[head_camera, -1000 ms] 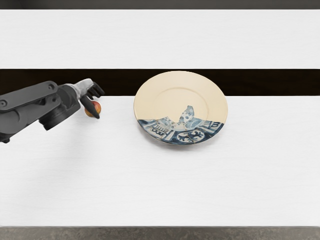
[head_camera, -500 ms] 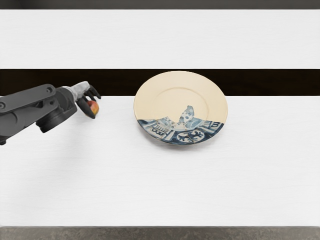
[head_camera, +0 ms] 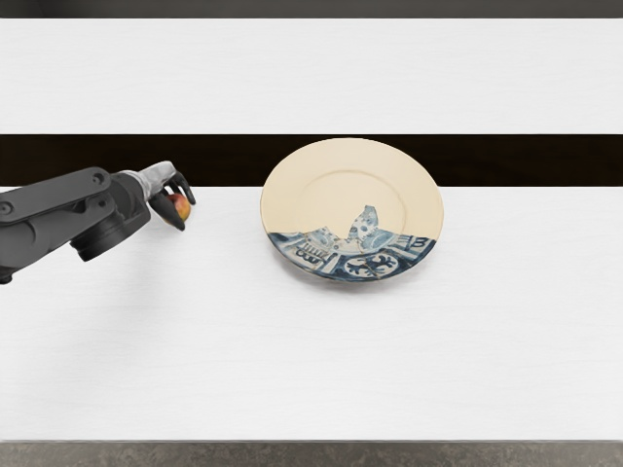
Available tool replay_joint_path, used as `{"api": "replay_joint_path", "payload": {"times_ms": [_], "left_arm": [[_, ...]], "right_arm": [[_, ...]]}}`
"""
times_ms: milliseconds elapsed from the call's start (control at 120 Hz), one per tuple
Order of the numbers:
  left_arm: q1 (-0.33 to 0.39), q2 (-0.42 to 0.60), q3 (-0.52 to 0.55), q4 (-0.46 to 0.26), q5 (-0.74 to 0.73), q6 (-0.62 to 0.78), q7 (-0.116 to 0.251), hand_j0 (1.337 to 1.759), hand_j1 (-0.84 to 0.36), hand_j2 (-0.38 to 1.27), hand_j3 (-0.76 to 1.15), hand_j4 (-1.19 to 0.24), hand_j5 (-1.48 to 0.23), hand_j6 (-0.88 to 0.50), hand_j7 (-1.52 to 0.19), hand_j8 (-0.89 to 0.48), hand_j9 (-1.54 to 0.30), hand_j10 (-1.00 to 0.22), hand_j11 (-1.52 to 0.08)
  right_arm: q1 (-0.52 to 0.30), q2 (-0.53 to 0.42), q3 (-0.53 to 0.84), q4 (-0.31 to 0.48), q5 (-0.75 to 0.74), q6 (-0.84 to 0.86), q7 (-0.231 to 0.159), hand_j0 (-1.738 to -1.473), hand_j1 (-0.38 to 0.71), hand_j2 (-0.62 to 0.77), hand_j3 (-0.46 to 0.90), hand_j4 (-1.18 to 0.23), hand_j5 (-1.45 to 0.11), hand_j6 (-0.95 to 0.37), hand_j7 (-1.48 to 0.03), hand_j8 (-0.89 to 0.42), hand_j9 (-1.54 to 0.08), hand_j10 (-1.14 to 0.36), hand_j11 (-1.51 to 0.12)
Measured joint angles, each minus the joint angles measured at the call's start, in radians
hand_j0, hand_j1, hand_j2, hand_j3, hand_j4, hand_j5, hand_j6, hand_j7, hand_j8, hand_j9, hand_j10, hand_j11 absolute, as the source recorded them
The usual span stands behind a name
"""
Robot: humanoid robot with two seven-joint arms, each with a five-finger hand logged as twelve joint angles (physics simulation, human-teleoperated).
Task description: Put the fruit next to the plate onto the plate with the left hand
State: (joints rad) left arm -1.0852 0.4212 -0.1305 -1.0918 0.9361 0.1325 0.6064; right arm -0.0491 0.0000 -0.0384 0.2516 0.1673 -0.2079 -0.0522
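Left hand closes round the fruit, left of the plate

Since a second ago the left hand (head_camera: 167, 192) has stayed almost in place, and so has the small round red-and-orange fruit (head_camera: 179, 204). The black fingers (head_camera: 173, 216) have curled in tighter. They now wrap the fruit from above and from the near side, so only a small patch of its skin shows between them, and the hand is clenched on it in a grasp. Whether the fruit rests on the white table (head_camera: 311, 341) or hangs just clear of it cannot be told from this view.

The dark grey left arm (head_camera: 63, 209) comes in from the table's left edge. The fruit sits close to the far edge, in the left part of the table.

The round cream plate (head_camera: 331, 170), whose near part bears a blue-and-white pattern, has not shifted. It lies against the far edge near the middle of the table, its far rim reaching past that edge. It is apart from the hand, with bare tabletop between them, and nothing lies on it
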Motion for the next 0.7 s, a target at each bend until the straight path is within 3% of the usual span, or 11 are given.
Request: {"api": "replay_joint_path", "payload": {"times_ms": [75,125,133,175,292,400,517,617,700], "left_arm": [[-0.002,-0.001,0.001,-0.001,-0.002,-0.002,0.004,1.646,-0.44,0.36,0.00,-0.66,-1.08,-0.28,-1.07,-0.25,-0.92,-0.30,-0.87],[-0.003,0.005,0.001,-0.008,-0.008,-0.002,0.004,1.647,-0.46,0.39,0.00,-0.63,-1.09,-0.27,-1.08,-0.29,-0.83,-0.34,-0.76],[-0.005,0.006,0.001,-0.009,-0.011,-0.003,0.005,1.647,-0.47,0.40,0.00,-0.64,-1.09,-0.26,-1.08,-0.29,-0.82,-0.32,-0.81],[-0.022,0.025,0.001,-0.022,-0.036,-0.008,0.005,1.649,-0.47,0.45,0.00,-0.66,-1.12,-0.25,-1.09,-0.37,-0.88,-0.41,-0.87],[-0.057,0.053,0.001,-0.064,-0.115,-0.031,0.005,1.648,-0.48,0.46,0.00,-0.73,-1.16,-0.24,-1.12,-0.31,-1.00,-0.60,-1.00],[-0.107,0.103,0.001,-0.119,-0.220,-0.063,0.004,1.647,-0.50,0.51,0.00,-0.77,-1.19,-0.23,-1.14,-0.26,-1.07,-0.58,-1.08],[-0.134,0.119,-0.001,-0.157,-0.319,-0.100,0.004,1.647,-0.46,0.41,0.00,-0.78,-1.23,-0.22,-1.16,-0.26,-1.12,-0.58,-1.12],[-0.161,0.134,-0.002,-0.188,-0.385,-0.113,0.003,1.647,-0.48,0.46,0.00,-0.79,-1.25,-0.21,-1.16,-0.25,-1.15,-0.58,-1.14],[-0.183,0.165,-0.003,-0.208,-0.420,-0.121,0.003,1.648,-0.48,0.49,0.00,-0.79,-1.27,-0.21,-1.16,-0.26,-1.15,-0.67,-1.16]], "right_arm": [[0.000,0.000,0.000,0.000,0.000,0.000,0.000,-1.658,-0.31,-0.01,0.00,-0.04,-0.05,-0.04,-0.05,-0.04,-0.05,-0.04,-0.05],[0.000,0.000,0.000,0.000,0.000,0.000,0.000,-1.658,-0.31,-0.01,0.00,-0.04,-0.05,-0.04,-0.05,-0.04,-0.05,-0.04,-0.05],[0.000,0.000,0.000,0.000,0.000,0.000,0.000,-1.658,-0.31,-0.01,0.00,-0.04,-0.05,-0.04,-0.05,-0.04,-0.05,-0.04,-0.05],[0.000,0.000,0.000,0.000,0.000,0.000,0.000,-1.658,-0.31,-0.01,0.00,-0.04,-0.05,-0.04,-0.05,-0.04,-0.05,-0.04,-0.05],[0.000,0.000,0.000,0.000,0.000,0.000,0.000,-1.658,-0.31,-0.01,0.00,-0.04,-0.05,-0.04,-0.05,-0.04,-0.05,-0.04,-0.05],[0.003,0.000,0.000,0.001,0.000,0.000,0.000,-1.658,-0.31,-0.01,0.00,-0.04,-0.05,-0.04,-0.05,-0.04,-0.05,-0.04,-0.05],[0.005,0.000,0.000,0.001,0.000,0.000,0.000,-1.658,-0.31,-0.01,0.00,-0.04,-0.05,-0.04,-0.05,-0.04,-0.05,-0.04,-0.05],[0.006,0.000,0.000,0.001,0.000,0.000,0.000,-1.658,-0.31,-0.01,0.00,-0.04,-0.05,-0.04,-0.05,-0.04,-0.05,-0.04,-0.05],[0.007,0.000,0.000,0.001,0.000,0.000,0.000,-1.658,-0.31,-0.01,0.00,-0.04,-0.05,-0.04,-0.05,-0.04,-0.05,-0.04,-0.05]]}}
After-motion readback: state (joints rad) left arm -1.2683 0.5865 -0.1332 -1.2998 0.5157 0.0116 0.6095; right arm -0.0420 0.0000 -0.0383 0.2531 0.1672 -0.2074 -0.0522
